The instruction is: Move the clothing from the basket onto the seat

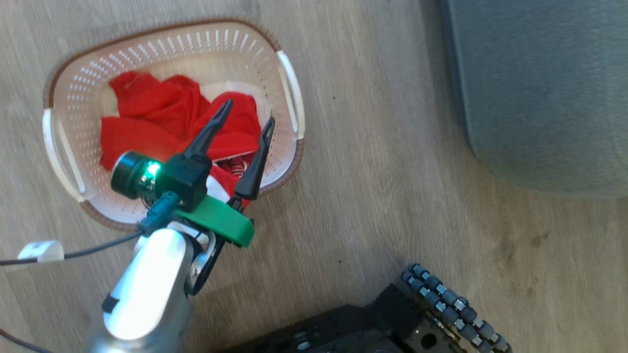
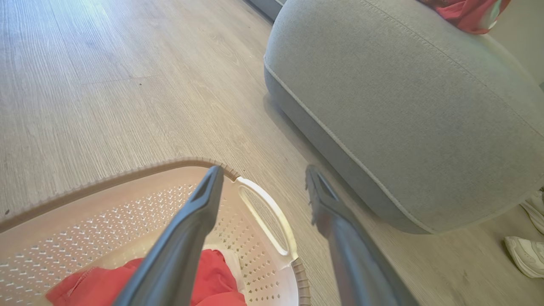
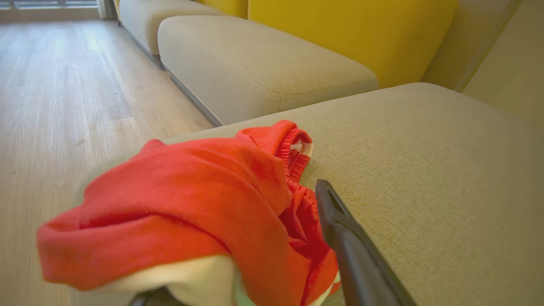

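The cream basket (image 1: 162, 29) stands on the wood floor at the upper left, with red clothing (image 1: 147, 108) heaped inside. My left gripper (image 1: 249, 112) hovers open over the basket's right half, above the fabric, with nothing between its fingers. The left wrist view looks past the gripper (image 2: 263, 170) at the basket (image 2: 127, 172), the clothing (image 2: 97, 280) and the grey seat (image 2: 403, 106). The seat (image 1: 539, 88) lies right of the basket. A red garment (image 3: 191, 191) with white trim lies on the seat (image 3: 425, 170). My right gripper (image 3: 272, 191) stands open there, the fabric covering its left finger.
My dark base (image 1: 353, 328) and a roller wheel (image 1: 451, 304) sit at the bottom. A cable with a white tag (image 1: 41, 251) trails at the left. White shoes (image 2: 527, 255) lie beside the seat. A second cushion (image 3: 255, 63) and a yellow backrest (image 3: 348, 34) stand beyond.
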Robot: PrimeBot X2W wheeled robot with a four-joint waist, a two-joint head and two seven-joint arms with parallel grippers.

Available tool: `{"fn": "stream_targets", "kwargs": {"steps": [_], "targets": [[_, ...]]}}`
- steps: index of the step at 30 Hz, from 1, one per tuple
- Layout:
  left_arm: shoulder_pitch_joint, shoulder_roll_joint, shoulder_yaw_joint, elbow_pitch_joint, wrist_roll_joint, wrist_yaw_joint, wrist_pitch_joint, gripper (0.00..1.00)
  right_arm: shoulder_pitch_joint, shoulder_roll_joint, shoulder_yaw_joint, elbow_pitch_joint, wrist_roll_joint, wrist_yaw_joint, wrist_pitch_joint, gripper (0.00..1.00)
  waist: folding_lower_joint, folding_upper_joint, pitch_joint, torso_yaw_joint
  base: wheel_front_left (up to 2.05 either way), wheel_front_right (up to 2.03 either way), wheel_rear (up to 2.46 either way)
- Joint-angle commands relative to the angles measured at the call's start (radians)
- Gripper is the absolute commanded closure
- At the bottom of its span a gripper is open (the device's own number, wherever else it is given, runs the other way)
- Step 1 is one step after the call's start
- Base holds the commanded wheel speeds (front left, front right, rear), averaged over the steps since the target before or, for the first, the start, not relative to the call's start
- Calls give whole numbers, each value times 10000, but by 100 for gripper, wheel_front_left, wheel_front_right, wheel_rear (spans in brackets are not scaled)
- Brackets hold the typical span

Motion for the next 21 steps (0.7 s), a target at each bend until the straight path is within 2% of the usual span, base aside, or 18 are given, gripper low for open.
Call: {"fn": "stream_targets", "kwargs": {"steps": [1, 6, 11, 15, 21], "targets": [[265, 74, 242, -296, -9, 74, -53, 0, 482, -283, 107, -192, -91, 69, -31, 0, 1, 0, -274, -158, 0, 0, 0], [347, -164, 175, -121, -99, 28, -53, 0, 1376, -298, 1308, -332, 204, 69, -144, 0, 1, 0, -1008, -238, 0, 0, 0], [571, -467, 294, 168, -334, 19, -53, 0, 2988, -207, 2345, -1206, 803, 69, -329, 0, 1, 0, -1921, -149, 0, 0, 0], [881, -701, 545, 310, -568, 24, -53, 0, 4433, 182, 2783, -2436, 1113, 69, -391, 0, 1, 0, -2659, 23, 0, 0, 0], [1475, -975, 1037, 406, -888, 10, -53, 0, 6405, 1092, 3243, -4836, 973, 69, -188, 0, 1, 0, -3662, 517, 0, 0, 0]]}}
